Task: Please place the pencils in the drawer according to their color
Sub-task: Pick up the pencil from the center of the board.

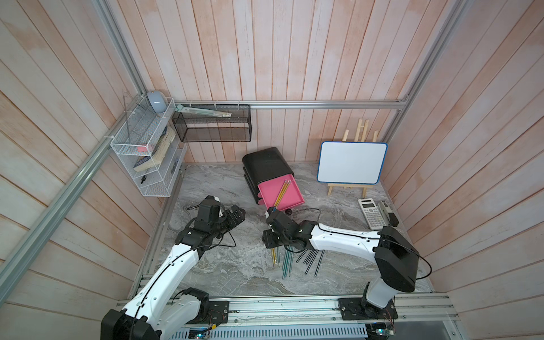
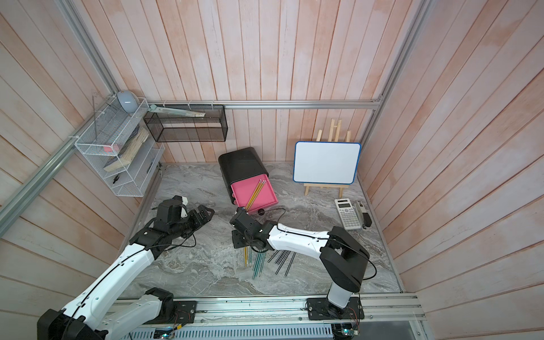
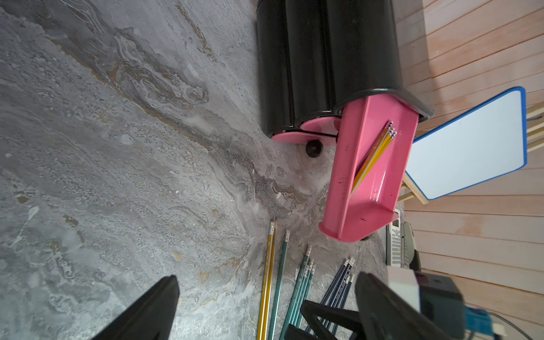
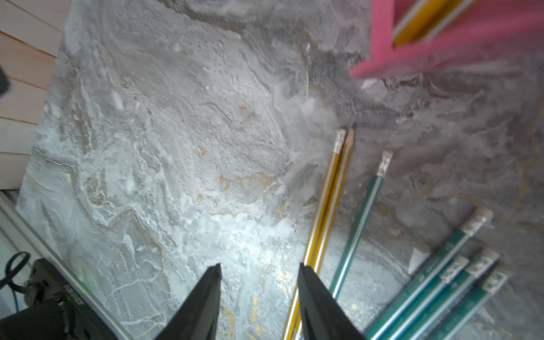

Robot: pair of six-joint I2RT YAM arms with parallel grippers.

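Observation:
The black drawer cabinet [image 1: 265, 164] has its top pink drawer [image 1: 291, 194] pulled out, with yellow pencils [image 1: 282, 191] lying in it. On the marble lie two yellow pencils [image 1: 274, 256], several teal pencils [image 1: 287, 265] and several black pencils [image 1: 312, 260]. My right gripper [image 4: 259, 266] hangs open just above the table. The two yellow pencils [image 4: 329, 206] run beside and under one of its fingers, and nothing sits between the jaws. My left gripper [image 3: 266, 278] is open and empty, off to the left [image 1: 237, 216], facing the pencils and the drawer [image 3: 368, 206].
A whiteboard on a wooden easel [image 1: 351, 163] stands at the back right. In front of it lie a calculator [image 1: 371, 213] and a stapler [image 1: 388, 213]. A white wire shelf [image 1: 144, 153] and a black mesh basket [image 1: 212, 126] hang on the walls.

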